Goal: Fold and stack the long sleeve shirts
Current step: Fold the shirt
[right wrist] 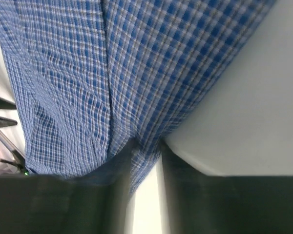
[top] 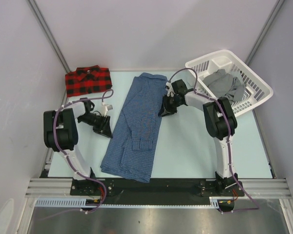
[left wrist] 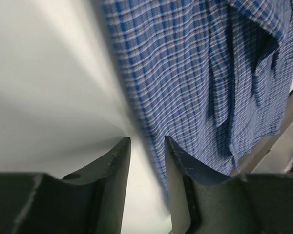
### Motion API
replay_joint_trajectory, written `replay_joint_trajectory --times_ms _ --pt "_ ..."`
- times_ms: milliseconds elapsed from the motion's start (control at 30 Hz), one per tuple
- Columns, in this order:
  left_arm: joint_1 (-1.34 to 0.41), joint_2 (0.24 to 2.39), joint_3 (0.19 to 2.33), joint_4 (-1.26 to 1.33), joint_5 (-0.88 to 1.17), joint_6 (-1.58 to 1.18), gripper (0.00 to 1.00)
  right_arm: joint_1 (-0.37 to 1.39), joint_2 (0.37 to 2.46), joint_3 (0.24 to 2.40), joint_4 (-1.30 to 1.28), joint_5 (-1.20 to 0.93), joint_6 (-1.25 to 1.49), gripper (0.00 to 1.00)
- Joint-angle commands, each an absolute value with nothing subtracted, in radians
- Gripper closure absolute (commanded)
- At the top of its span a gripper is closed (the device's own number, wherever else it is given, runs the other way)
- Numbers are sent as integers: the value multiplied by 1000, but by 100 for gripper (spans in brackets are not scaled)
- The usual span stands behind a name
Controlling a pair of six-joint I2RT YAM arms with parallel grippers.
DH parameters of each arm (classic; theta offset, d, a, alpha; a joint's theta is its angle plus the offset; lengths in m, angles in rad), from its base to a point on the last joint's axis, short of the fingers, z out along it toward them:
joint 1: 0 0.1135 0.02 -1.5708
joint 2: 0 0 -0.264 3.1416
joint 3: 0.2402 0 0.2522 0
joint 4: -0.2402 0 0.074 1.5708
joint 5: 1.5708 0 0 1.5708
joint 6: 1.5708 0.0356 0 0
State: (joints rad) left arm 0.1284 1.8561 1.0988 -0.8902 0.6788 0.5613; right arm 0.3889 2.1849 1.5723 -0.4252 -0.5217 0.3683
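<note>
The dark blue check long sleeve shirt (top: 134, 126) lies on the table as a long strip running from the near edge to the back, sleeves folded onto its body. The red-and-black plaid shirt (top: 88, 80) sits folded at the back left. My left gripper (top: 106, 129) is low at the blue shirt's left edge. In the left wrist view it (left wrist: 146, 141) stands open, with the blue shirt's edge between its fingertips. My right gripper (top: 164, 111) is at the shirt's right edge. Its jaws (right wrist: 147, 148) are apart, and the blue shirt's (right wrist: 88, 73) edge reaches between the tips.
A white laundry basket (top: 251, 70) at the back right holds a grey garment (top: 227, 85). Light table surface (top: 195, 141) shows right of the blue shirt. White walls close in on the left, back and right sides.
</note>
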Motion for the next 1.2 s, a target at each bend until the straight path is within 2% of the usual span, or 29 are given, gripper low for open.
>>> replay_joint_trajectory --times_ms 0,33,67,167,367,600,800,833,900,933,967,1033,1167 --pt "48 1888 1052 -796 724 493 65 364 2246 1606 -417 -483 380 89" --pt "35 1890 1046 -792 730 486 68 345 2253 1633 -432 -468 362 98" --pt "23 1893 1036 -788 736 477 75 335 2259 1653 -442 -454 348 100" --pt "-35 1913 1019 -776 779 451 87 299 2301 1748 -463 -399 308 100" --pt "-66 1994 1083 -752 837 376 91 271 2391 1916 -528 -384 250 100" --pt "-66 2040 1167 -727 819 305 96 285 2327 1760 -494 -397 270 100" --pt "-39 2010 1157 -729 761 295 100 290 2324 1758 -471 -393 279 100" --pt "-31 2006 1154 -727 764 285 100 291 2325 1772 -471 -394 278 94" --pt "-18 1999 1154 -751 807 305 88 288 2319 1781 -483 -399 268 81" --pt "-18 1990 1149 -759 837 334 78 282 2310 1786 -492 -403 255 64" --pt "-18 1941 1144 -768 862 350 63 275 2298 1787 -503 -419 247 56" --pt "-20 1867 1132 -775 885 386 49 255 2232 1789 -554 -458 210 42" --pt "-25 1566 1147 -802 815 445 30 241 2025 1712 -589 -526 132 26"
